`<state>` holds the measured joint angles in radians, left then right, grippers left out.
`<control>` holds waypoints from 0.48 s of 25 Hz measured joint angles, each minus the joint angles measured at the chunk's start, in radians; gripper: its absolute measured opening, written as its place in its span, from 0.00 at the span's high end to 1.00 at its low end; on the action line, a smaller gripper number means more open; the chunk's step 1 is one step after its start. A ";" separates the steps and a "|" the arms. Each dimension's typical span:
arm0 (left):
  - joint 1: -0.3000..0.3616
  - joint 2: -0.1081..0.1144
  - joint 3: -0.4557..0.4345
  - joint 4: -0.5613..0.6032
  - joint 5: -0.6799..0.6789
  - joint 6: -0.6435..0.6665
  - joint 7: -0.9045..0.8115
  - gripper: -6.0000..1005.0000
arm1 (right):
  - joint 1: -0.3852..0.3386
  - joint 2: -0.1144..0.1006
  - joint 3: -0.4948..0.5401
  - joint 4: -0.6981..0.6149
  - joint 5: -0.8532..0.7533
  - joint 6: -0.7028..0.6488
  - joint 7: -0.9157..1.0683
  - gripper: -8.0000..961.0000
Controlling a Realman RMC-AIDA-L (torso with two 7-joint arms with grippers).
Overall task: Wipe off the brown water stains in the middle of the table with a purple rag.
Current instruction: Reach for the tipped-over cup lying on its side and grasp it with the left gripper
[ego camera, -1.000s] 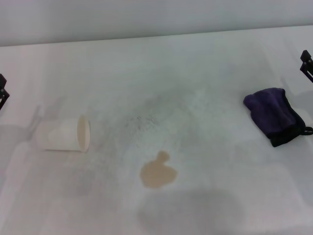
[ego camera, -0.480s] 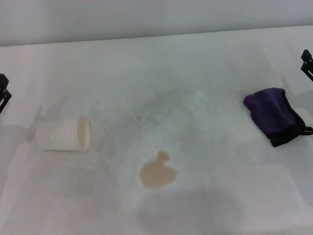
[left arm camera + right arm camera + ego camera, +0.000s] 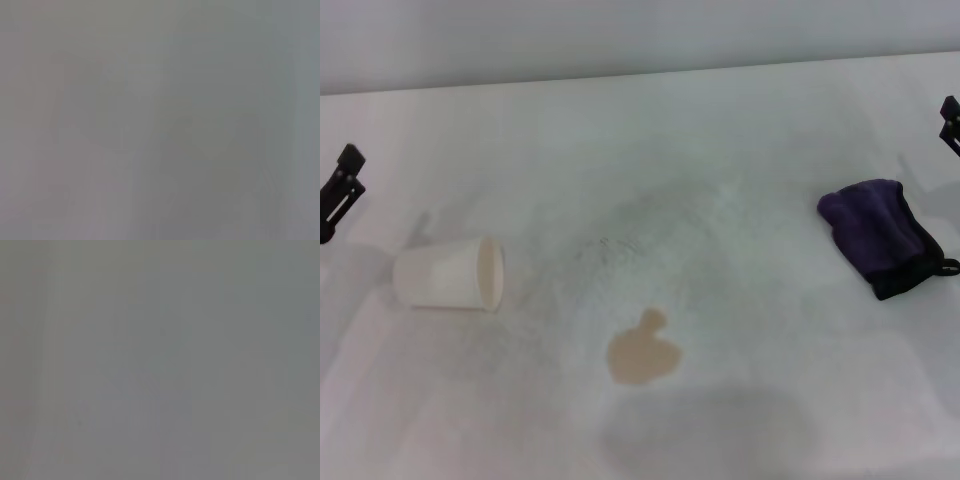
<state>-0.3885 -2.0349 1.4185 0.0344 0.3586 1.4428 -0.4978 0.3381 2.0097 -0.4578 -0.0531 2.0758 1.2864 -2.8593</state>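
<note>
Rag point(image 3: 882, 236): bunched on table point(image 3: 740, 120), robot's right, well apart from stain point(image 3: 642, 352) (centre, untouched). Right gripper point(image 3: 949, 122) beside rag; fingers unclear. Advice: grasp the bunched middle, avoiding loop.

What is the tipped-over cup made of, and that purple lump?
The cup lying on its side looks like matte white paper, with a thin rim and no shine. The purple rag looks like soft cloth: it bunches in folds, with a black edge. Neither is certain from here.
</note>
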 joint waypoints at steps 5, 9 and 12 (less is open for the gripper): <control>0.013 0.081 0.140 0.118 0.002 -0.046 -0.169 0.13 | 0.006 0.000 -0.002 -0.012 -0.001 0.002 0.000 0.09; 0.017 0.146 0.205 0.215 0.043 -0.099 -0.297 0.13 | 0.023 0.001 0.003 -0.013 0.002 0.002 0.004 0.09; 0.017 0.195 0.208 0.313 0.152 -0.179 -0.409 0.13 | 0.033 0.003 0.004 -0.013 0.003 0.002 0.005 0.09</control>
<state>-0.3717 -1.8402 1.6261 0.3476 0.5102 1.2633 -0.9070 0.3713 2.0124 -0.4539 -0.0662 2.0786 1.2886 -2.8547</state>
